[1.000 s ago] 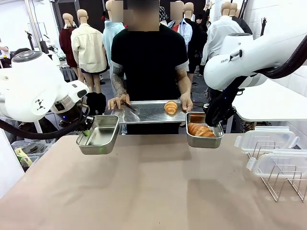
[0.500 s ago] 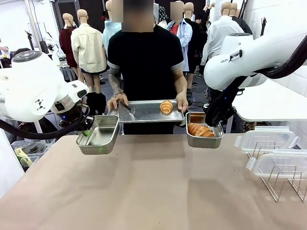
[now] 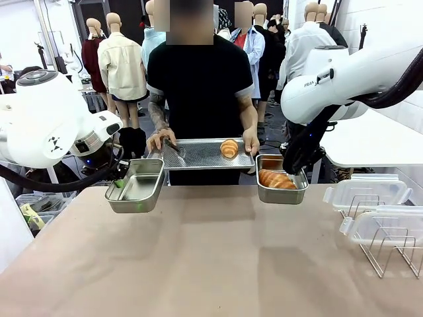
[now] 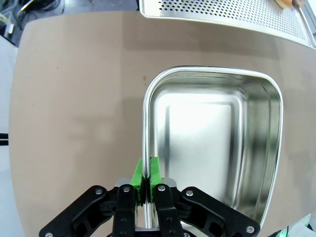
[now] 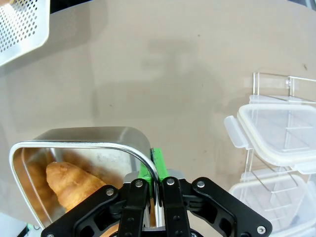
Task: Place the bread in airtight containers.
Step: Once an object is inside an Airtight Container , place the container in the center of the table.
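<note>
Two steel airtight containers hang above the table's far edge. My left gripper [image 3: 119, 182] is shut on the rim of the empty left container [image 3: 132, 203]; in the left wrist view the green pads [image 4: 153, 170] pinch that container's [image 4: 197, 133] rim. The right gripper [image 3: 291, 169] is shut on the rim of the right container [image 3: 281, 195], which holds one croissant [image 3: 276, 179]. From the right wrist, this croissant [image 5: 74, 183] lies inside the container [image 5: 89, 132]. A second croissant [image 3: 229, 148] rests on the perforated tray [image 3: 198, 153] that a person holds with both hands.
Two clear white-rimmed lids [image 3: 367, 190] [image 3: 386, 226] lean on a wire rack at the table's right side, also seen from the right wrist [image 5: 281, 133]. The tray's edge [image 4: 222, 12] lies just beyond the left container. The near tabletop [image 3: 211, 264] is open brown surface.
The person has drawn the tray slightly up and to the left, with the croissant still on it. Both grippers and their containers have stayed still.
</note>
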Controlling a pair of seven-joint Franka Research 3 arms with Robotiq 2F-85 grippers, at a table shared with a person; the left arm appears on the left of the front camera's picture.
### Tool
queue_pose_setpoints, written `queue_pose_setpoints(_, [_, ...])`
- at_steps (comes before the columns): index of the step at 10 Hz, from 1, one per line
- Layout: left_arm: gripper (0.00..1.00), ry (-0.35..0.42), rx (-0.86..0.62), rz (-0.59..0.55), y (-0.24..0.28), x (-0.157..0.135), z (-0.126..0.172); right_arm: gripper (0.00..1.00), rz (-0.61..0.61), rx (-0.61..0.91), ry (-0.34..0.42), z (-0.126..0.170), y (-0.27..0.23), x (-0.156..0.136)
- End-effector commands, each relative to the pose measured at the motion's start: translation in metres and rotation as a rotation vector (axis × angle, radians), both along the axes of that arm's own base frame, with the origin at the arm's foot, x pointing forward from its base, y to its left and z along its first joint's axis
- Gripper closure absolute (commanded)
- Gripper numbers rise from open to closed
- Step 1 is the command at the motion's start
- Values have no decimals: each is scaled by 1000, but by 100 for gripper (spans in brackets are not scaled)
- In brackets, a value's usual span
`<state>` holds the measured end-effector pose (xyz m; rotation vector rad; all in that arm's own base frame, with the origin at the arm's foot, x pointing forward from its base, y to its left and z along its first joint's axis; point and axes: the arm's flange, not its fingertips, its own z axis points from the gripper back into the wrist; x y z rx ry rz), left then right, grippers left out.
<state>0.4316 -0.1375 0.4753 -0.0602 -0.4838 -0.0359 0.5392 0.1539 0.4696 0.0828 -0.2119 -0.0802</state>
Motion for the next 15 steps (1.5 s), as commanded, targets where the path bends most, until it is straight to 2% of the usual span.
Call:
queue_pose_setpoints(1, [100,-9,1,-3,2,0,2,100,2,4,-22,0,0,-4])
queue_pose_setpoints(3, [100,-9,1,-3,2,0,2,100,-1,-20,3,-10,4,4])
queue_pose_setpoints(5, [100,-9,1,-3,2,0,2,100,10,-17,11,-45,13,20])
queue_pose_setpoints(8, [100,-9,1,-3,2,0,2,100,4,-11,66,-93,21,41])
queue_pose_setpoints(10, [100,-9,1,-3,2,0,2,100,8,-22,61,-120,29,46])
queue_pose_setpoints(12, [100,-9,1,-3,2,0,2,100,1,-74,12,-140,31,47])
queue_pose_setpoints(15, [100,-9,1,-3,2,0,2,100,13,-122,42,-159,29,59])
